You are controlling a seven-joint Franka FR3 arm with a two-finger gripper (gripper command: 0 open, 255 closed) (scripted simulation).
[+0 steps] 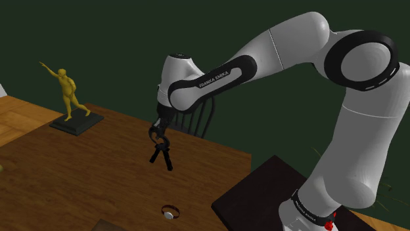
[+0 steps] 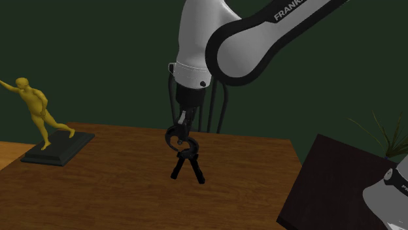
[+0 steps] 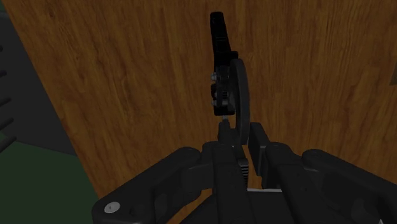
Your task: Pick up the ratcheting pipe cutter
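Observation:
The ratcheting pipe cutter (image 1: 161, 155) is all black, with a curved hook head and two splayed handles. It hangs handles-down over the brown wooden table (image 1: 79, 177), and its hook is clasped in my gripper (image 1: 158, 134), which is shut on it. From the second exterior view the cutter (image 2: 186, 160) dangles below the gripper (image 2: 182, 134), near the table's (image 2: 118, 183) middle. In the wrist view the fingers (image 3: 257, 141) pinch the hook's curved bar, and the cutter (image 3: 224, 76) points away over the table's boards (image 3: 127, 95).
A yellow figurine on a dark base (image 1: 69, 98) (image 2: 38, 114) stands at the table's far left. A chair back (image 1: 199, 120) (image 2: 216, 111) rises behind the far edge. A small round red-and-white object (image 1: 171, 211) lies near the front. The dark stand (image 1: 263, 190) (image 2: 340, 189) borders the table's right edge.

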